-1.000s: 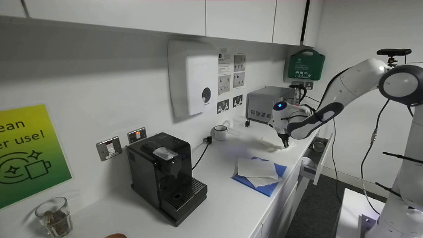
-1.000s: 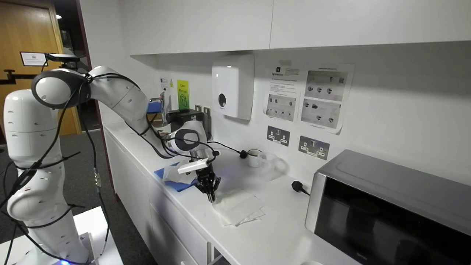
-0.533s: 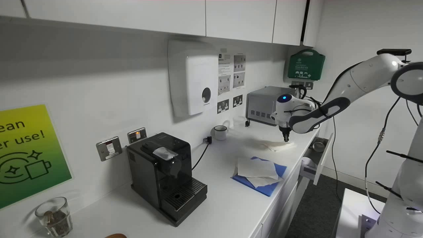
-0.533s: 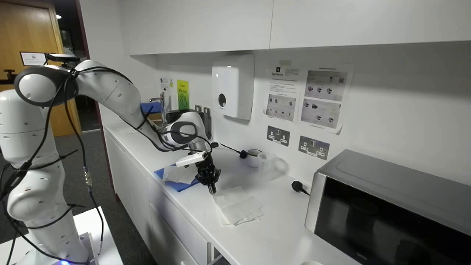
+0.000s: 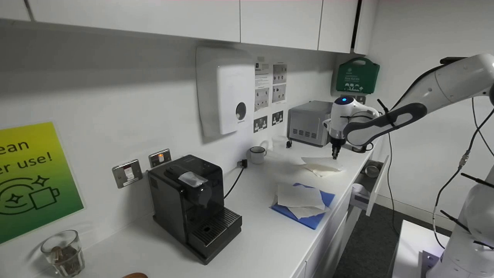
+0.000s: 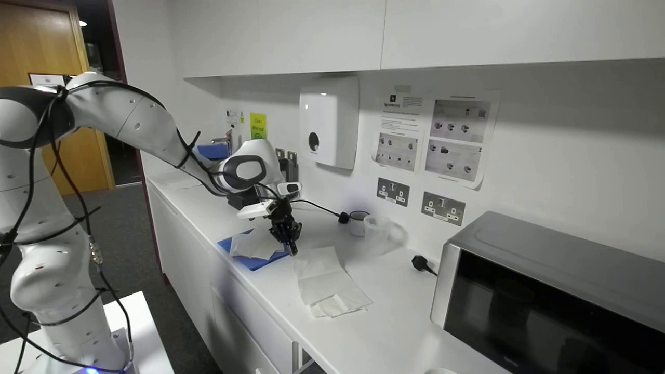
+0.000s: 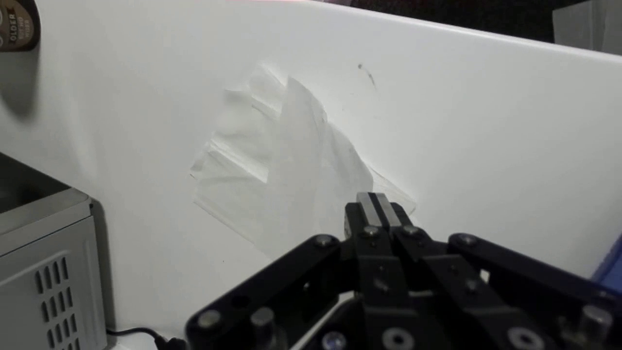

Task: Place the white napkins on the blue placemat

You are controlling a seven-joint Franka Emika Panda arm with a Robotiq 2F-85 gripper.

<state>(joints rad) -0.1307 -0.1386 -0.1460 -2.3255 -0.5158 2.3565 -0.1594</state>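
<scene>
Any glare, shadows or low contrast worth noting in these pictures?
Wrist view: white napkins nearly blend into the white counter; a dark shadow edges the microwave. In both exterior views, the wall below the cabinets is shaded; in an exterior view, the microwave door shows dark reflections.

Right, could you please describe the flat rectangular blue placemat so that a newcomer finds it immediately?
On the white counter, find the boxy black coffee machine and the grey metal microwave. Between them, near the counter's front edge, lies the rectangular blue placemat, partly covered by white paper napkins. Its blue corners set it apart from the loose white paper pile closer to the microwave.
</scene>
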